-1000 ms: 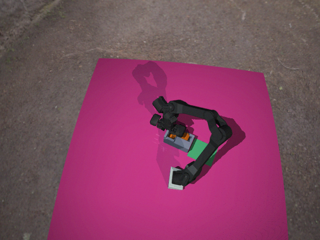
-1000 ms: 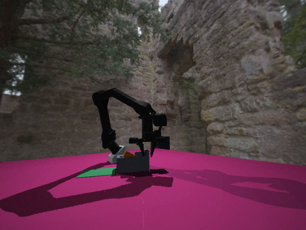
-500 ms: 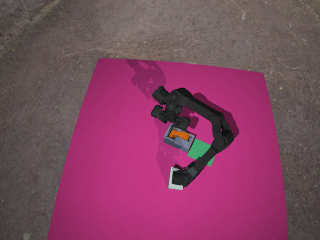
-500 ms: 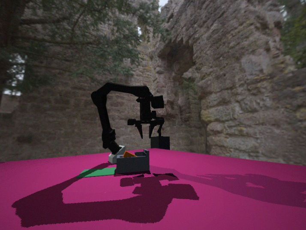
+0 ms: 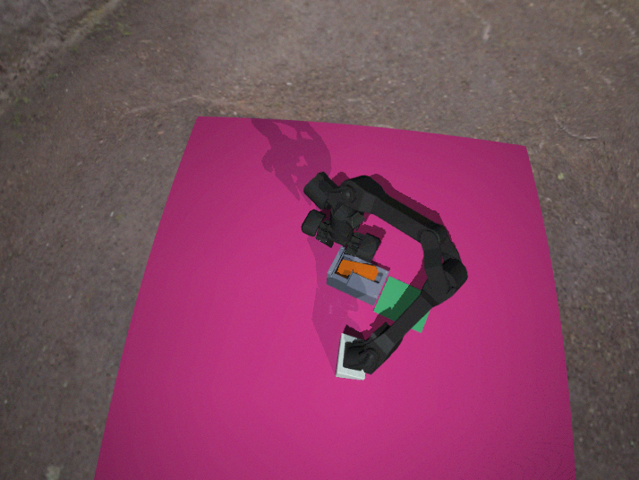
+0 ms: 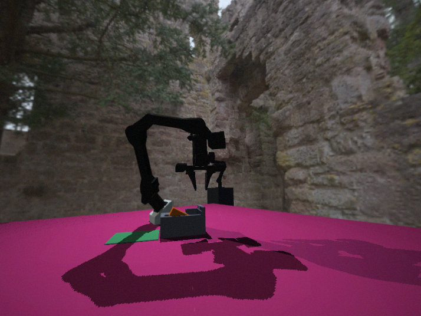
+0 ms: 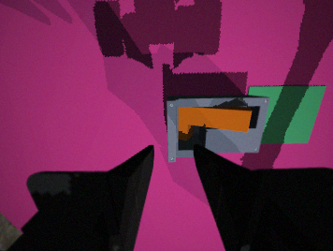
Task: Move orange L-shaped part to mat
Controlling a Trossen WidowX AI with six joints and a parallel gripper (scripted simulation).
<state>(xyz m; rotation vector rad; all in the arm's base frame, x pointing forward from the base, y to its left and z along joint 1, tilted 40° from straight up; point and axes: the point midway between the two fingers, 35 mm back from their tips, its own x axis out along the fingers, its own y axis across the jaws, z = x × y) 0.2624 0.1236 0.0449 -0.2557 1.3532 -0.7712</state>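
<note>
The orange L-shaped part [image 7: 214, 119] sits tilted in the pocket of the grey tray [image 7: 234, 142], its straight end tipped up above the rim nearest the green mat [image 7: 299, 117]. Tray and mat lie side by side, touching, near the table's middle, nearer its right edge.

We're seeing dim, flat daylight overall, but the magenta worktop [image 6: 306, 244] still carries hard, jagged-edged arm shadows, doubled in places. The exterior view's stone backdrop is soft and out of focus. The top view bows the worktop's edges noticeably. No glare anywhere.
</note>
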